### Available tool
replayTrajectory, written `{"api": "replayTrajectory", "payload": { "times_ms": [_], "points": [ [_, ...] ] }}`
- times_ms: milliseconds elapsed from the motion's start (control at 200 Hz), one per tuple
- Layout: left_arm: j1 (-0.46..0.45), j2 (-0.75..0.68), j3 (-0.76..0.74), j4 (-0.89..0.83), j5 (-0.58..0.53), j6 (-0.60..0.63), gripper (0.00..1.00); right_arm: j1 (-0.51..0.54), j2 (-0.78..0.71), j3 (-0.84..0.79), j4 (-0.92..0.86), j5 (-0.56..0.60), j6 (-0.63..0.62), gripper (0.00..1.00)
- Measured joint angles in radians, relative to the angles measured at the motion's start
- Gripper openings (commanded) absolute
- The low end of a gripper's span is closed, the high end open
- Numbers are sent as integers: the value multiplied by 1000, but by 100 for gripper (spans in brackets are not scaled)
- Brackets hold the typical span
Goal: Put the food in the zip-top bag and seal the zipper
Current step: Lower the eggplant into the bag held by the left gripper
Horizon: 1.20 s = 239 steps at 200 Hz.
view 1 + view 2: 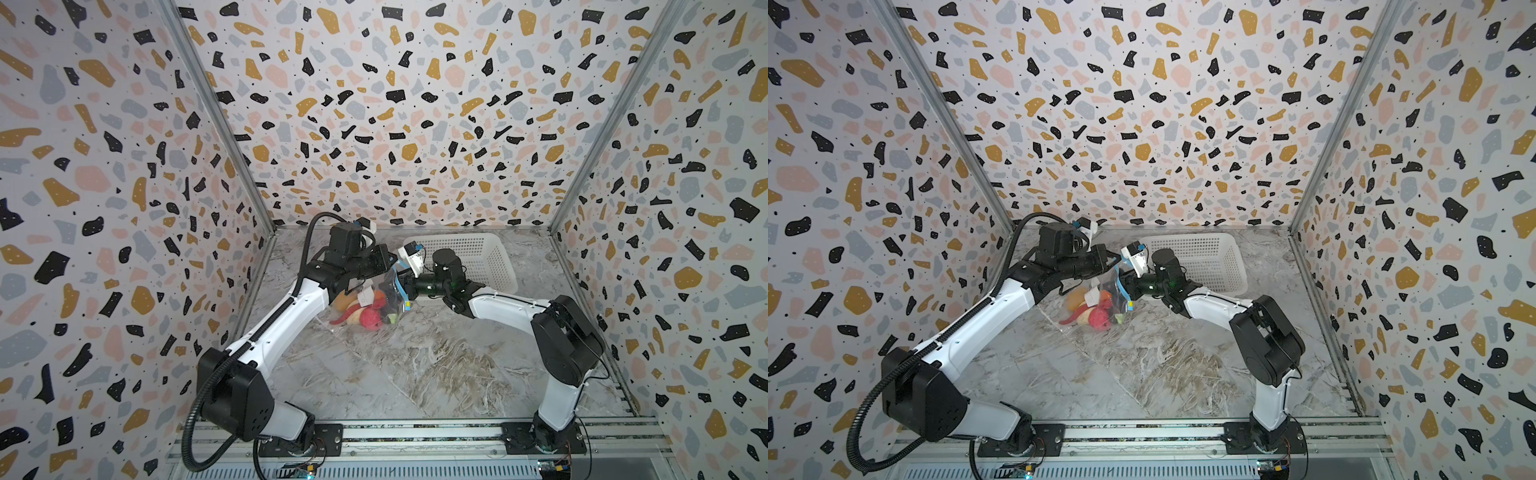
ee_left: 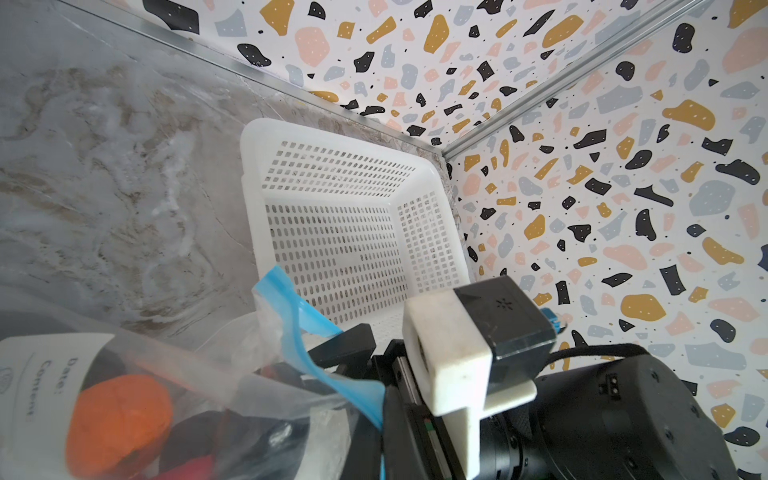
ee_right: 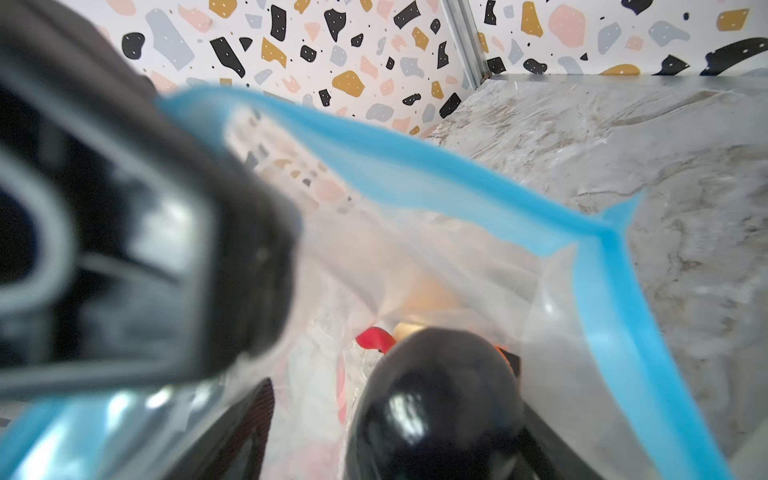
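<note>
Food lies inside the zip-top bag on the desk. Your left pincer, clamped shut, holds up the bag's mouth. Your right pincer stands wide inside it, a dark piece between its jaws. The zipper gapes open, so sealing looks still to do.

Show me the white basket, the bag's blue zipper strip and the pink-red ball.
white basket (image 1: 473, 251), a top view, perforated inner wall.
zipper strip (image 3: 415, 170), right wrist view, middle of the blue band.
pink-red ball (image 1: 369, 319), a top view, its centre.

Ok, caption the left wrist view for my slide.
Zip-top bag holding toy food, blue zipper unsealed, white basket beyond.
</note>
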Motion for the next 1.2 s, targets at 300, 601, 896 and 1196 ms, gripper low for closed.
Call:
{"api": "replayTrajectory", "payload": {
  "times_ms": [300, 601, 896, 1196],
  "points": [
    [3, 0, -1, 19, 2, 0, 0, -29, -37, 14, -109, 3, 66, 79],
    [6, -10, -40, 52, 11, -8, 0, -74, -78, 8, -91, -48, 261, 79],
    [0, -26, -59, 87, 53, -20, 0, -124, -190, -126, 52, -83, 480, 80],
    [0, -26, -76, 99, 63, -27, 0, -130, -149, -150, 200, -140, 688, 79]
  ]
}}
